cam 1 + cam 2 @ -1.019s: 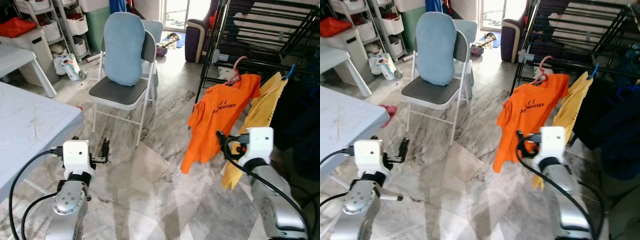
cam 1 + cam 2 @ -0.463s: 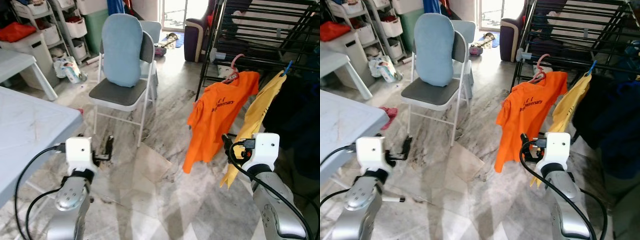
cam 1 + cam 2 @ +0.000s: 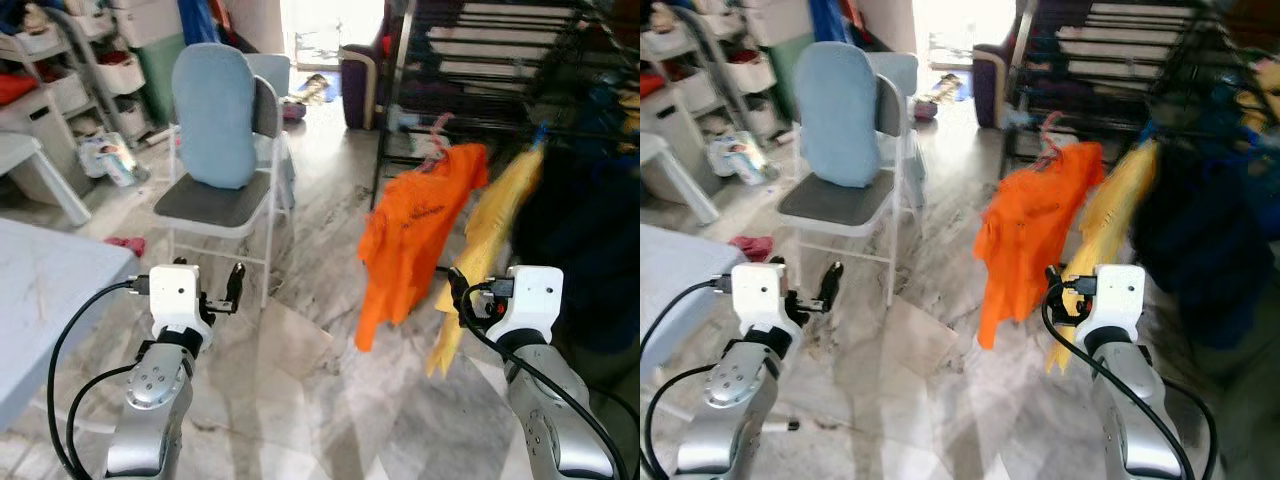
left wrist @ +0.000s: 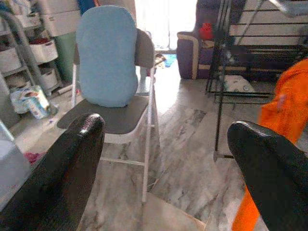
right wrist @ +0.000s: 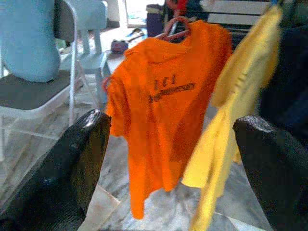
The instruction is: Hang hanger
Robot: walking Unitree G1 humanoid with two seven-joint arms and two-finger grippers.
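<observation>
Fig.: R gripper (image 5: 168, 159) fingers (image 5: 72, 159) spread wide, empty, aimed at orange shirt (image 5: 163, 110); L gripper (image 4: 163, 168) likewise spread, facing folding chair (image 4: 113, 91). Vs. 1 s prior, head view swung and blurred (camera motion), and R arm sat about as high, clear of shirt. Pink hanger (image 5: 174, 28) was on drying rack (image 3: 480, 90), hook up, long axis roughly level under shirt shoulders. Judged: hanging done, robot retreating.

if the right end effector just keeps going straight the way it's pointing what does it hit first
Most likely the orange T-shirt hanging on its pink hanger; it sits between the open fingers in the right wrist view. Depth is unclear, though nothing nearer shows.
</observation>
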